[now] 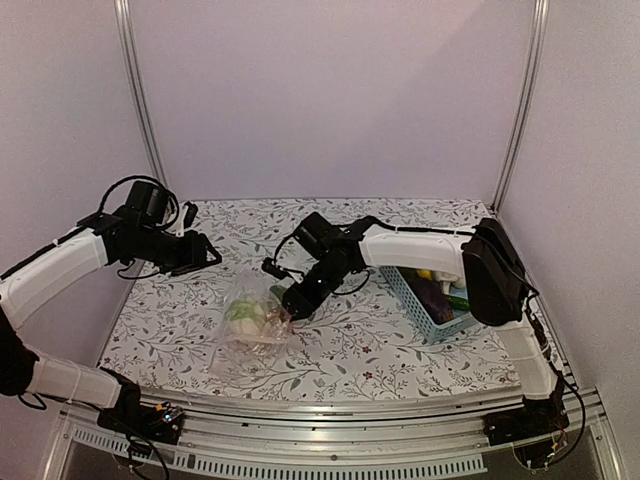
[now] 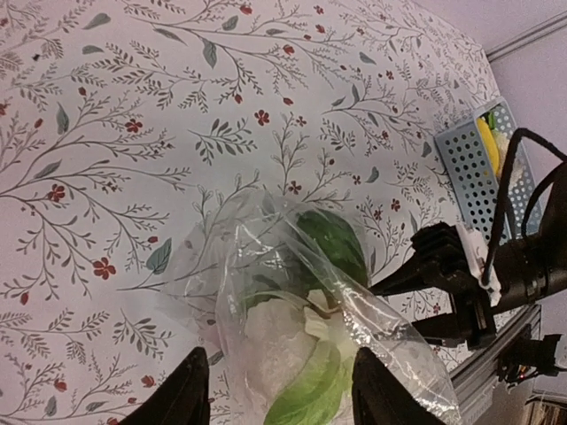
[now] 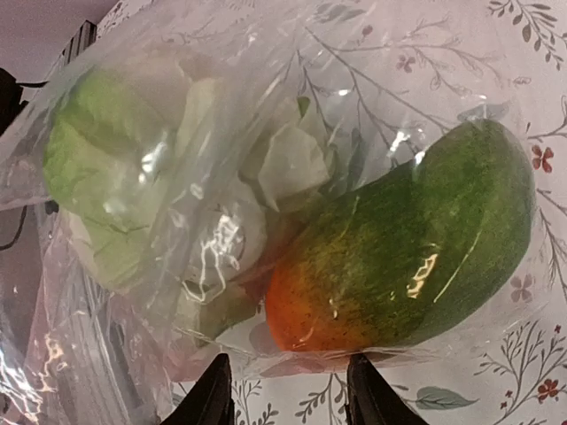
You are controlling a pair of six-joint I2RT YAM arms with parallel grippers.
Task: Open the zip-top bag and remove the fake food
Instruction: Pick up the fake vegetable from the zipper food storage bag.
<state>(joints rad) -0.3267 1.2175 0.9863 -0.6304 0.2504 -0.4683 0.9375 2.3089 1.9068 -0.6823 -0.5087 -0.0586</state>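
Note:
The clear zip-top bag (image 1: 250, 325) lies crumpled on the floral table, left of centre. Fake food shows inside it: a green-and-orange fruit (image 3: 399, 257), pale green leafy pieces (image 3: 97, 168) and a white piece (image 3: 292, 159). My right gripper (image 1: 298, 300) sits low at the bag's right edge. It is open (image 3: 288, 398), and the bag's rim lies just ahead of its fingertips. My left gripper (image 1: 200, 252) hangs open above the table, up and left of the bag. In its wrist view the bag (image 2: 301, 328) shows between its spread fingers (image 2: 186, 394).
A light-blue slotted basket (image 1: 412, 292) stands at the right under my right arm, with purple, yellow and green toy pieces in it. It also shows in the left wrist view as a basket (image 2: 474, 168). The table's metal front rail (image 1: 320, 410) runs along the near edge.

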